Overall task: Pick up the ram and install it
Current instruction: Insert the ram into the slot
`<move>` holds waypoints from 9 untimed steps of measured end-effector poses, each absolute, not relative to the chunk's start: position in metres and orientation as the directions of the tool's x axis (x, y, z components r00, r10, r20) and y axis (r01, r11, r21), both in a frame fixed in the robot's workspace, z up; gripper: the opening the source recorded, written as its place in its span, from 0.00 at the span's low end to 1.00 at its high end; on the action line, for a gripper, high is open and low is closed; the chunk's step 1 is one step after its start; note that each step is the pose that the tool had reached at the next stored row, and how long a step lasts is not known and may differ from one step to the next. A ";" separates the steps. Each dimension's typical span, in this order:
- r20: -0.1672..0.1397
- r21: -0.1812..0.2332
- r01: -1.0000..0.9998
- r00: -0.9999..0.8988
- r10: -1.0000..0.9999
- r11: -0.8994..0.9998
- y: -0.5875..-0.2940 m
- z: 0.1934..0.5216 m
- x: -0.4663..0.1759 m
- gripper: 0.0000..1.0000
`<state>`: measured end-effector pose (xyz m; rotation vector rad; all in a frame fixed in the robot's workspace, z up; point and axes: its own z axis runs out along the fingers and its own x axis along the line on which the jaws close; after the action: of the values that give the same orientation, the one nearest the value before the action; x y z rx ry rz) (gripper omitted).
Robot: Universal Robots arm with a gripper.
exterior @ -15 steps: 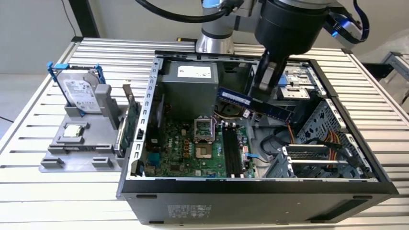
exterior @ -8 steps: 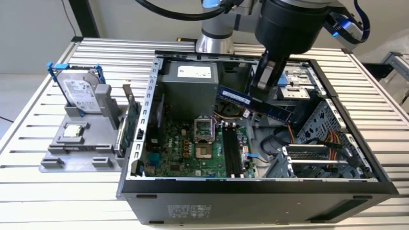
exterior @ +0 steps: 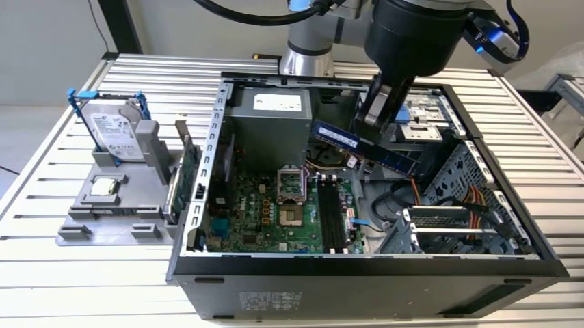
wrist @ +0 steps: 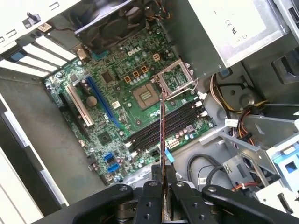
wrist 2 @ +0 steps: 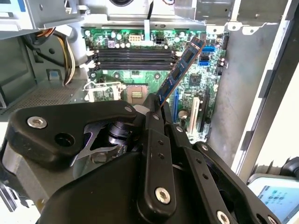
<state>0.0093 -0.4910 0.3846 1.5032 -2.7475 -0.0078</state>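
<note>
The ram (exterior: 363, 145) is a long dark blue stick with black chips, hanging tilted in the air above the open computer case (exterior: 365, 273). My gripper (exterior: 376, 115) is shut on the middle of it. In the second wrist view the ram (wrist 2: 181, 70) juts out from my gripper (wrist 2: 156, 109) towards the green motherboard (wrist 2: 140, 77). The first wrist view has the ram (wrist: 162, 135) edge-on, rising from my gripper (wrist: 163, 186) over the black memory slots (wrist: 170, 125). Those memory slots (exterior: 332, 215) lie well below the stick and apart from it.
A silver hard drive with a blue handle (exterior: 114, 130) stands in a grey fixture (exterior: 109, 222) at the exterior view's left, beside a green expansion card (exterior: 189, 179). Inside the case are the power supply (exterior: 271, 113), the CPU socket (exterior: 290, 181), cables (exterior: 461, 198) and a drive cage (exterior: 456, 229).
</note>
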 end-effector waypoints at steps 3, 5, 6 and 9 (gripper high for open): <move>0.006 0.009 -0.832 -0.555 -0.832 0.555 -0.491 0.385 0.009 0.00; 0.006 0.009 -0.825 -0.566 -0.825 0.566 -0.491 0.385 0.009 0.00; 0.006 0.009 -0.821 -0.571 -0.821 0.571 -0.491 0.385 0.009 0.00; 0.006 0.009 -0.808 -0.589 -0.808 0.589 -0.491 0.385 0.009 0.00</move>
<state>0.0092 -0.4910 0.3848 1.4196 -2.7917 -0.0081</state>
